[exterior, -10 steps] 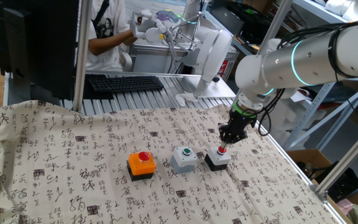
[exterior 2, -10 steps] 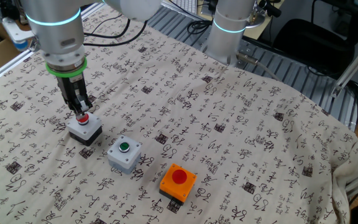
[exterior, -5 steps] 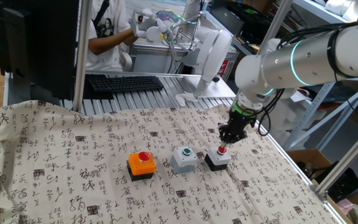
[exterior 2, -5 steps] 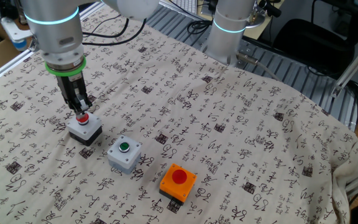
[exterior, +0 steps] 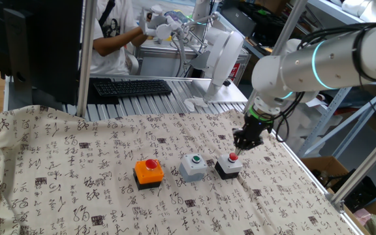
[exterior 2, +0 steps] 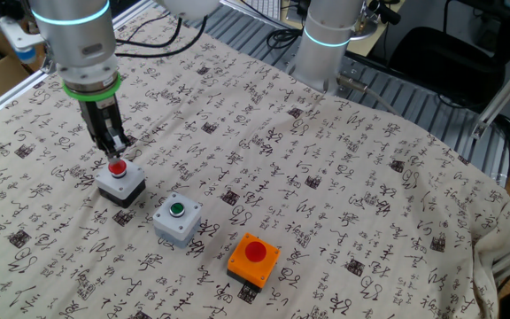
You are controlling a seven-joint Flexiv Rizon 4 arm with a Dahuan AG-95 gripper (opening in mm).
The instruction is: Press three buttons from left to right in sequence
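Your end effector point(exterior 2: 113, 151) hangs just above the small red button of the black box point(exterior 2: 120, 184), tips pointing straight down at the cap. From the other fixed view there appears to be a sliver of air between the tips and the red cap, so I judge the button is not being pushed at this instant. Whether the fingers are pressed together or slightly spread, I cannot tell; they read as one dark narrow point in both views, which would suit poking a small cap.

The three boxes sit in a short row on the cloth-covered tabletop point(exterior: 77, 196). Taking the light grey box point(exterior: 193, 167) with its green button as your landmark: the orange box point(exterior: 149, 173) with the big red button is just beside it on one side, and the black box point(exterior: 228, 166) just beside it on the other, under the arm. They are near each other but not touching. Lined up that way, one straight sweep along the row serves all three, and the arm stands over the end box, which I take as the last in the order.

Nothing lies between the boxes or around the black one. The black keyboard point(exterior: 131, 87) lies well beyond the grey box, off the cloth, near a person point(exterior: 113, 39) behind it. The cloth is wrinkled softly in places, not only at its edges.
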